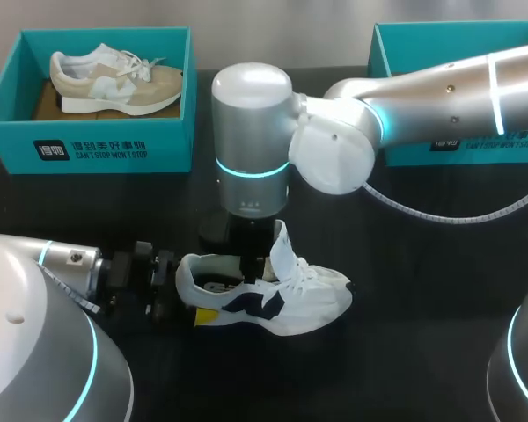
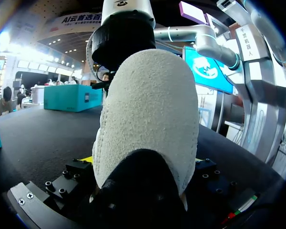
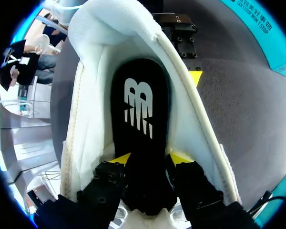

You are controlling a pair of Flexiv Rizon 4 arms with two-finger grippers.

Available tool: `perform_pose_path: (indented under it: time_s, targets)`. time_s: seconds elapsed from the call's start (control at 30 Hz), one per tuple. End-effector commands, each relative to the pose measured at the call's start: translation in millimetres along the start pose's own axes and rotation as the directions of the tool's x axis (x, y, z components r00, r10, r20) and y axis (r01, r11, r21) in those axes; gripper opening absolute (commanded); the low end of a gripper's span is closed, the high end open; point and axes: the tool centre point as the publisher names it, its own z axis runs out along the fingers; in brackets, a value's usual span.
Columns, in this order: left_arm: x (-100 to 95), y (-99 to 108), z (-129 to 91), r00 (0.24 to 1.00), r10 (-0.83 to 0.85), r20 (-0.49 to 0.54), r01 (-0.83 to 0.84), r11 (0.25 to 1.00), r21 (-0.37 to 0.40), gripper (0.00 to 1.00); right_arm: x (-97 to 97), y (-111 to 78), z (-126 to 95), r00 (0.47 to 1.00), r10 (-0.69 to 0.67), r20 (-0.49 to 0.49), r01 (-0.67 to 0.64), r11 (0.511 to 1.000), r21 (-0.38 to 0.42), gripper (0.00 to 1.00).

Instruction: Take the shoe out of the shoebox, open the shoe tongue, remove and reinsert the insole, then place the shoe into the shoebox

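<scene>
Right now the dark counter (image 1: pixel 422 352) carries two teal boxes at its far edge. The left shoebox (image 1: pixel 97 145) holds a beige shoe (image 1: pixel 114 79). My right arm (image 1: pixel 440 97) crosses in front of the right shoebox (image 1: pixel 396 44), so I cannot see inside it. The white shoe (image 1: pixel 273 299) lies mid-counter on its sole, well apart from both boxes, heel toward my left arm (image 1: pixel 35 334). The left pincer (image 2: pixel 143 160) clamps that heel from both sides; only slivers of its yellow tips show past the heel. The right pincer (image 3: pixel 150 158) reaches down into the shoe's opening and straddles the heel end of the black insole (image 3: pixel 140 119), which lies inside the shoe. From overhead, those fingers show below the wrist.
</scene>
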Motion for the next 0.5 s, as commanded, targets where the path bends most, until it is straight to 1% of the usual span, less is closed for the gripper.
perform_pose_path:
  time_s: [0.03,0.3,0.5]
  targets:
    - [-3.8,4,1,1.000,-0.001,0.006,0.001,1.000,-0.001,0.00,29.1,1.3,41,1.000,0.009,0.009,-0.009,1.000,0.012,0.45]
    - [-3.8,4,1,1.000,-0.001,0.006,0.001,1.000,-0.001,0.00,33.3,0.0,24,0.997,0.027,0.077,-0.028,1.000,0.013,0.48]
    - [-3.8,4,1,1.000,-0.001,0.006,0.001,1.000,-0.001,0.00,34.0,1.6,20,0.995,0.027,0.095,-0.028,1.000,0.006,0.48]
